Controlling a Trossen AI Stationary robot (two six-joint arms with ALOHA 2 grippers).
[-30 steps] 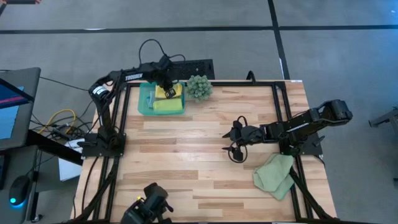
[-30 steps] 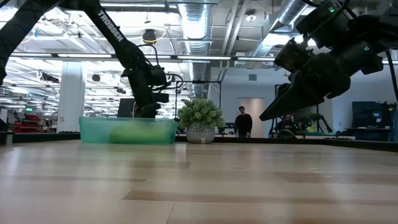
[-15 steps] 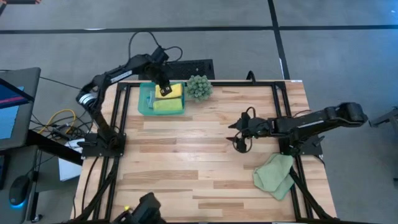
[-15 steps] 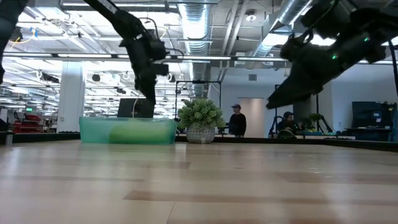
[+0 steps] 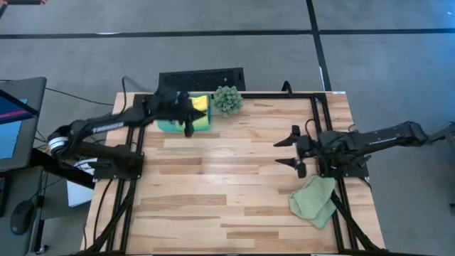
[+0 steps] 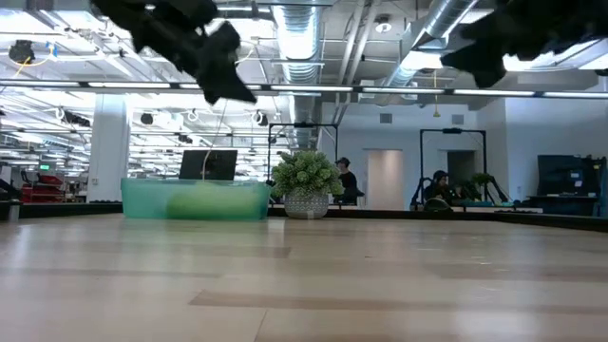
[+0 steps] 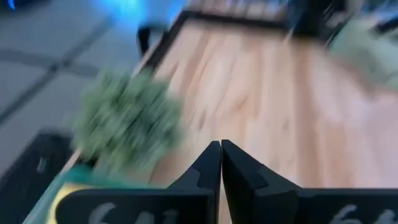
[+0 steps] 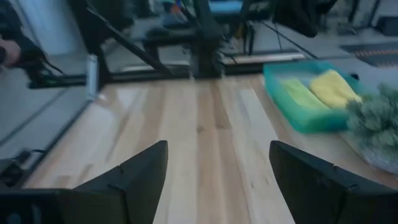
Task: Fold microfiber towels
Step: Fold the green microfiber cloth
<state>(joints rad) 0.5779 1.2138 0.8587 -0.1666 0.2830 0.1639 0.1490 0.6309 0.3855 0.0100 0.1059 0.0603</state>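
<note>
Your left arm stretches high along the table's far edge, its left gripper (image 5: 188,119) over the near rim of the teal tray (image 5: 165,125) at the far left corner. Its fingers (image 7: 219,163) are pressed together with nothing between them. Your right arm reaches in level from the right edge, and the right gripper (image 5: 295,151) hangs above the table's right half with its fingers (image 8: 138,173) spread wide, holding nothing.

You can count three towels here. A yellow towel (image 5: 200,104) and a lime green towel (image 8: 298,93) lie side by side in the tray. A pale sage green towel (image 5: 314,200) lies loosely crumpled at the near right corner of the table (image 5: 227,185), draped partly over the edge frame, just nearer than the right arm's base. Your left arm covers part of the tray from above, so you cannot tell whether it holds more.

One spiky green plant (image 5: 227,99) stands on the far edge just right of the tray. A dark keyboard (image 5: 202,77) lies beyond the far edge. In the low view, people (image 6: 344,182) show in the room behind the table.
</note>
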